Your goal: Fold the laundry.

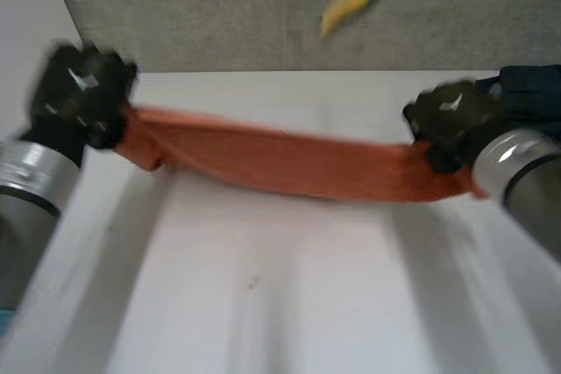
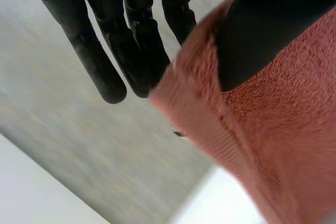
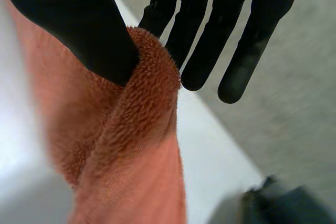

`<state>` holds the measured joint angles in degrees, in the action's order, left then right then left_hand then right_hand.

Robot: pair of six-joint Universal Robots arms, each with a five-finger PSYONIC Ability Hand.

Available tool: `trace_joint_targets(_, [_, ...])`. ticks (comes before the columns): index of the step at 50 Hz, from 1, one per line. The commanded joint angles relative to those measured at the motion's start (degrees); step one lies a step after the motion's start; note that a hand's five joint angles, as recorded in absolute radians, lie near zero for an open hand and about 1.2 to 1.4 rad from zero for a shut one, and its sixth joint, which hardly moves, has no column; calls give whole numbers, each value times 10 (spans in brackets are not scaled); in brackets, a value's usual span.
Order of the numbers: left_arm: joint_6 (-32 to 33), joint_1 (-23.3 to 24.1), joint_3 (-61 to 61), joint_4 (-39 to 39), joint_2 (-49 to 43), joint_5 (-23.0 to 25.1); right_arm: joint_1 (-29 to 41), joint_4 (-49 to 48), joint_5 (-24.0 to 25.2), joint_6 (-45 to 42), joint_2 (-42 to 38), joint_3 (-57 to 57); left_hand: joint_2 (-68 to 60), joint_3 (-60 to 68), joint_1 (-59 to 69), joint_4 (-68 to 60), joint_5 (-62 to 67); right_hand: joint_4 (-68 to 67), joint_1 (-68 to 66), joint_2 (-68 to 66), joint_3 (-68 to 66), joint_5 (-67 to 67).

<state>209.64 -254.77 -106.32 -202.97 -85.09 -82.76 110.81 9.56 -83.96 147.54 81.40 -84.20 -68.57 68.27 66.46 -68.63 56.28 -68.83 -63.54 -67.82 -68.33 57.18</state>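
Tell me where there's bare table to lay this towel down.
Widest bare patch: the table on the near side of the towel, between the left arm and right arm. A narrower strip lies beyond the towel, up to the far edge. Crowded at both ends, where the left hand and right hand pinch the towel.

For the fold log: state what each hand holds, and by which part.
Both pinch the orange towel: the left hand at one end, the right hand at the opposite end.

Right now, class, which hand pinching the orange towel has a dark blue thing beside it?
The right hand: a dark blue thing lies right beside it. The left hand, at the towel's other end, has bare table beside it.
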Motion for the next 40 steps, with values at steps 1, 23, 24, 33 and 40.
trace_joint_targets(1, [2,-4,13,26,138,12,-5,50,4,-59,82,24,-114,117,135,-114,137,-112,-165,-122,-117,128])
trace_joint_targets(23, [37,-7,94,59,-184,66,2,109,4,-109,-114,118,-114,117,135,-114,137,-112,-165,-122,-117,128])
trace_joint_targets(24, [55,-7,123,44,-208,67,4,104,3,-107,-128,133,-114,117,135,-114,137,-112,-165,-122,-117,128])
trace_joint_targets(33, [54,14,349,-149,-232,52,2,-152,-56,20,-185,287,-114,117,135,-114,137,-112,-165,-122,-117,128])
trace_joint_targets(40, [-38,8,429,-266,-235,-13,-1,-371,-89,66,-147,251,-114,117,135,-114,137,-112,-165,-122,-117,128])
